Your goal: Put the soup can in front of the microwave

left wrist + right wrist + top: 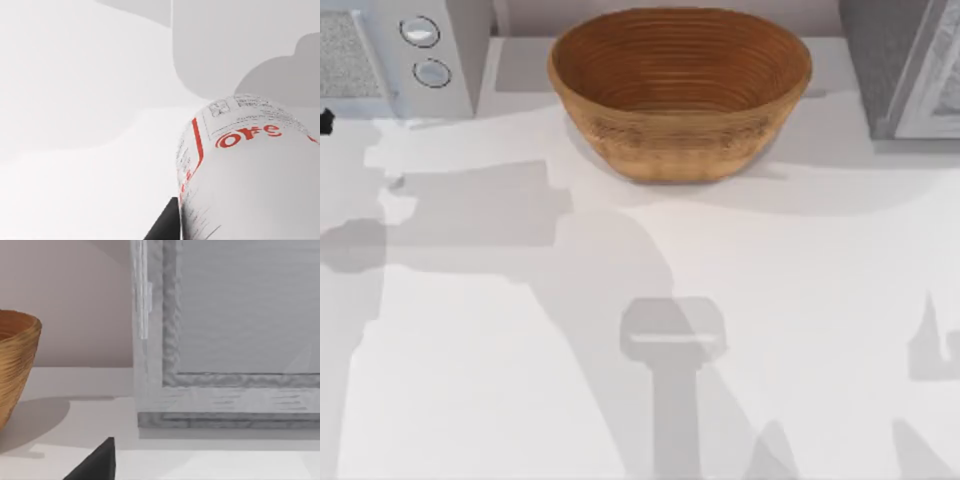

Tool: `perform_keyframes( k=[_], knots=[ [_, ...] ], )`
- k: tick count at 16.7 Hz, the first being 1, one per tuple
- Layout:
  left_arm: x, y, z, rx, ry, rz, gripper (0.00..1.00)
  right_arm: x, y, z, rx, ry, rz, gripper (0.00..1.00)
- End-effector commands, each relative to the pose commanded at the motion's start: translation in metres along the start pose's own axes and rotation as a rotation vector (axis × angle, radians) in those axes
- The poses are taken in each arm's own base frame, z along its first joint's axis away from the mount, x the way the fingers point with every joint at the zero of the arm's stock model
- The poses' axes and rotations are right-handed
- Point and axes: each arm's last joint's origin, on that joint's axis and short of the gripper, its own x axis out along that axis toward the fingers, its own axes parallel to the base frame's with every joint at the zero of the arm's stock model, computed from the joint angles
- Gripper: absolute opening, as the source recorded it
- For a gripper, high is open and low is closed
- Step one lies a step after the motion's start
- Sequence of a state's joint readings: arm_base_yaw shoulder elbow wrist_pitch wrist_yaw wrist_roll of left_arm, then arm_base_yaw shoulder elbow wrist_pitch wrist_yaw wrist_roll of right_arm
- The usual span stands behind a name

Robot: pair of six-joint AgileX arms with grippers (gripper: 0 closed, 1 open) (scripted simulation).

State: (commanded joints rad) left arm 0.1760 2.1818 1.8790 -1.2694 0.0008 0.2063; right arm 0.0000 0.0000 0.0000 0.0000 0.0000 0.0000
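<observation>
The soup can, white with red lettering, sits very close in the left wrist view. My left gripper is shut on it, and one dark finger shows against its side. Pale table surface lies beyond the can. The microwave, light grey-white with two round silver dials, stands at the table's back left corner in the top view. A small black part pokes in at the left edge, just in front of the microwave. My right gripper is parked facing the back right corner.
A large woven brown basket stands at the back centre, also seen as the basket in the right wrist view. A darker grey box without dials occupies the back right. Arm shadows fall across the white table.
</observation>
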Motion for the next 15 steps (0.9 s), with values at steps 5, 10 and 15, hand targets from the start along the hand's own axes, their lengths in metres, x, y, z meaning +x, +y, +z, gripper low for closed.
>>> perform_keyframes(
  k=[5,10,15],
  knots=[
    [0.0019,0.0003,-0.0001,-0.001,-0.002,-0.001,0.08,0.0,0.0,0.0,0.0,0.0,0.0,1.0],
    [0.0019,0.0003,-0.0001,-0.001,-0.002,-0.001,0.45,0.0,0.0,0.0,0.0,0.0,0.0,1.0],
    [0.0019,0.0003,-0.0001,-0.001,-0.002,-0.001,0.83,0.0,0.0,0.0,0.0,0.0,0.0,1.0]
  ],
)
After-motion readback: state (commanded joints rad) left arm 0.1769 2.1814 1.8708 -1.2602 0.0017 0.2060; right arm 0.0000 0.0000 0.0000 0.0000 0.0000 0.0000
